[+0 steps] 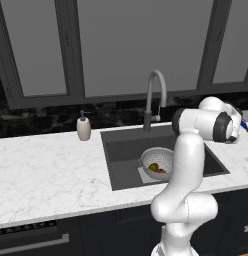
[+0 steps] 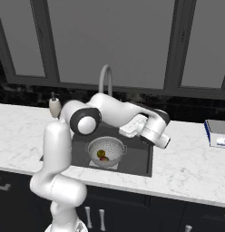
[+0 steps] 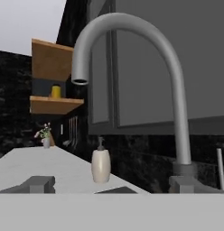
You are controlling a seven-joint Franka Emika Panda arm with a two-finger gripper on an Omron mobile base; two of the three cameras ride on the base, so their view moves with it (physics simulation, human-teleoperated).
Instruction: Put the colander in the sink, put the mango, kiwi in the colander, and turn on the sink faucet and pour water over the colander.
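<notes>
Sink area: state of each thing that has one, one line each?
colander: upright in the sink, on the lighter floor patch.
mango: inside the colander.
kiwi: inside the colander, next to the mango.
sink faucet: off, no water at the spout; spout arches over the basin.
gripper: open, nothing held, facing the faucet.
soap dispenser: upright on the counter, left of the sink.

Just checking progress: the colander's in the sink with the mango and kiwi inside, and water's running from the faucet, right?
No water is running: the hand view shows the faucet spout dry. The rest holds: the colander sits in the sink with the mango and kiwi inside.
</notes>
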